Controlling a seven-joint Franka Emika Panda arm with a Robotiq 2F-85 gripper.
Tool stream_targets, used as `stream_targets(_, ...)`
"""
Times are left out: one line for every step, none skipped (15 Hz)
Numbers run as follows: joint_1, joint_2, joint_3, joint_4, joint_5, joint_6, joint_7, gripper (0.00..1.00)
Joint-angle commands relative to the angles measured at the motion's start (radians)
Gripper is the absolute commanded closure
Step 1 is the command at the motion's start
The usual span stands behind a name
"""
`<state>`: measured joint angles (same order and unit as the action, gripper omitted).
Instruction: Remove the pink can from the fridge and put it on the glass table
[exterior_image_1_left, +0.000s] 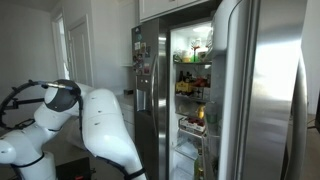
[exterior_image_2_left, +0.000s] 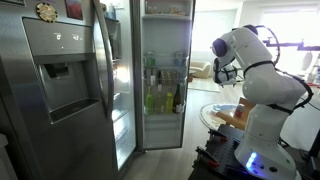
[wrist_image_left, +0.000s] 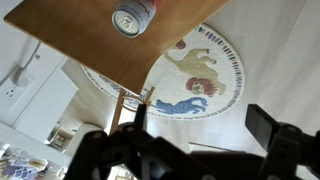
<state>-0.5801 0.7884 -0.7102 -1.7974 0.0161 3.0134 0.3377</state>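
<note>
One pink can (wrist_image_left: 131, 17) on a wooden surface (wrist_image_left: 90, 40), fridge (exterior_image_2_left: 60, 90) door open; gripper (wrist_image_left: 205, 125) wide, empty; risk: tipping the can on approach.

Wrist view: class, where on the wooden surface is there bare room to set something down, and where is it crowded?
The wooden surface is bare between the can at its upper edge and the edge bordering the round animal picture. In an exterior view, the fridge shelves are crowded with bottles.

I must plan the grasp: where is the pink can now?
The pink can shows in the wrist view at the top edge, left of centre, against a brown wooden surface, above the round lion picture.
</note>
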Motion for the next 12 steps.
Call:
stream_targets(0.100,-0.186,-0.024,-0.212,0.011,0.048,-0.083,0.00)
stream_targets(0.134,-0.220,-0.042,-0.251,0.008,0.050,-0.088,0.00)
stream_targets(0.164,-0.256,-0.059,-0.286,0.003,0.056,-0.097,0.00)
stream_targets(0.199,-0.289,-0.080,-0.328,-0.001,0.069,-0.099,0.00)
stream_targets(0.236,-0.323,-0.108,-0.364,-0.009,0.072,-0.107,0.00)
stream_targets(0.281,-0.358,-0.146,-0.403,-0.021,0.067,-0.118,0.00)
stream_targets(0.333,-0.387,-0.194,-0.435,-0.034,0.060,-0.122,0.00)
stream_targets(0.381,-0.419,-0.240,-0.466,-0.050,0.054,-0.135,0.00)
stream_targets(0.436,-0.452,-0.291,-0.497,-0.065,0.054,-0.139,0.00)
stream_targets(0.494,-0.474,-0.349,-0.519,-0.084,0.051,-0.146,0.00)
stream_targets(0.556,-0.503,-0.408,-0.542,-0.101,0.046,-0.147,0.00)
stream_targets(0.619,-0.528,-0.473,-0.558,-0.142,0.037,-0.128,0.00)
